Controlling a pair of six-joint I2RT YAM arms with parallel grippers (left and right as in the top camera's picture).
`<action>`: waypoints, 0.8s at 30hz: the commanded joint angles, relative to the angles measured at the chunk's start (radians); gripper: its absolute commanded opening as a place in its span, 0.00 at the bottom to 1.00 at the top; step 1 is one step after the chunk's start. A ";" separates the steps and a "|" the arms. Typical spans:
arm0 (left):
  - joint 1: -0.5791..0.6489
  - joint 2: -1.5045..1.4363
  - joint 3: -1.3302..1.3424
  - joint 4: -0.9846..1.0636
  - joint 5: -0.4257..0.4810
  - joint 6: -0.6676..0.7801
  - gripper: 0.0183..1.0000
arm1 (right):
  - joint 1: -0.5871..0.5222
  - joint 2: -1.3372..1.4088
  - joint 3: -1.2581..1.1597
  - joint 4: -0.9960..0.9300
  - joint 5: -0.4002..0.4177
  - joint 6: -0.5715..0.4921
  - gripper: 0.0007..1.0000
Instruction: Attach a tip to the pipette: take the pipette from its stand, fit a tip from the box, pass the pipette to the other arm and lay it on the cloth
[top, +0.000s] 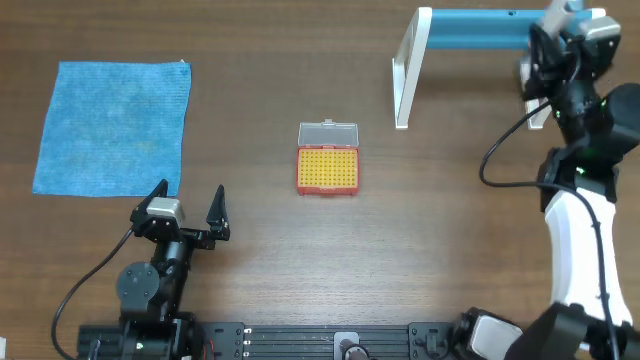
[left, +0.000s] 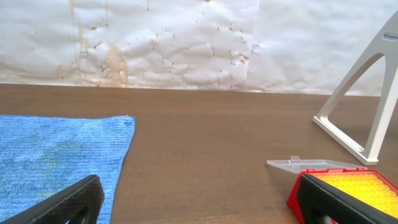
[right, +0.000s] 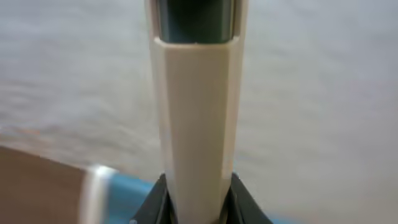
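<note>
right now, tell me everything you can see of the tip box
The tip box is a rectangular red case, plastic by its look, holding a tight grid of yellow tips. Its clear lid is swung open on the side away from the arm bases. It sits flat near the middle of the brown table, nothing else touching it.

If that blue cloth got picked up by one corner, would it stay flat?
Probably not: the cloth looks thin and woven, lying flat with wavy edges, so it would likely droop. It seems light, and might bunch on the smooth table if pushed.
</note>
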 joint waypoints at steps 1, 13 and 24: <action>-0.004 -0.005 -0.002 -0.006 -0.011 0.012 1.00 | 0.251 -0.013 0.000 0.215 -0.236 0.169 0.08; -0.004 -0.005 -0.002 -0.006 -0.011 0.012 1.00 | 0.731 0.213 -0.244 0.443 -0.187 0.161 0.07; -0.004 -0.005 -0.002 -0.006 -0.011 0.012 1.00 | 0.729 0.251 -0.317 0.414 -0.026 0.022 0.08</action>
